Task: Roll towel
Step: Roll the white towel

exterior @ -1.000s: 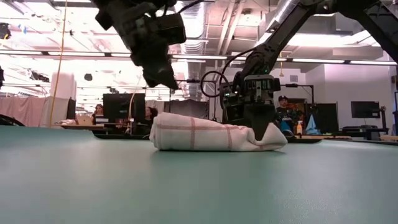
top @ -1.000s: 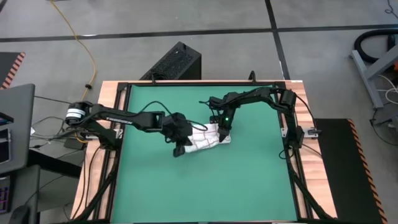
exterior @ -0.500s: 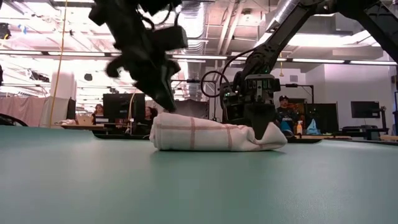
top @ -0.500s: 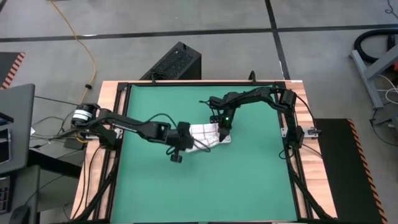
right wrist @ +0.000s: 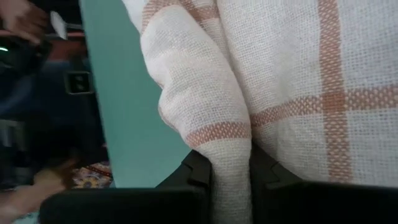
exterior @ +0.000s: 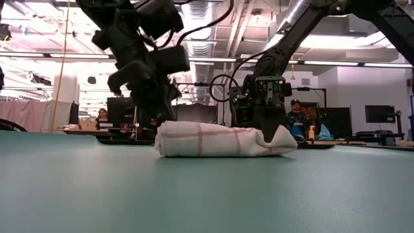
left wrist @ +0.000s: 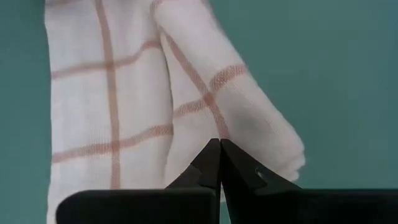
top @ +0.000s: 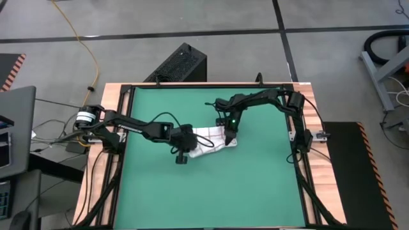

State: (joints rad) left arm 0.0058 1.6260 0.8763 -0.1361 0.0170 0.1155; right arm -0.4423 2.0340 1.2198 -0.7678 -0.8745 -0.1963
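So the towel (top: 208,141) sits rolled up a bit above the middle of the green mat (top: 211,191) in the high view. The right gripper (top: 228,137) is at the roll's right end, fingers pinching a fold of cloth between them. The left gripper (top: 190,145) is at the roll's left end, fingers pressed together and holding nothing.
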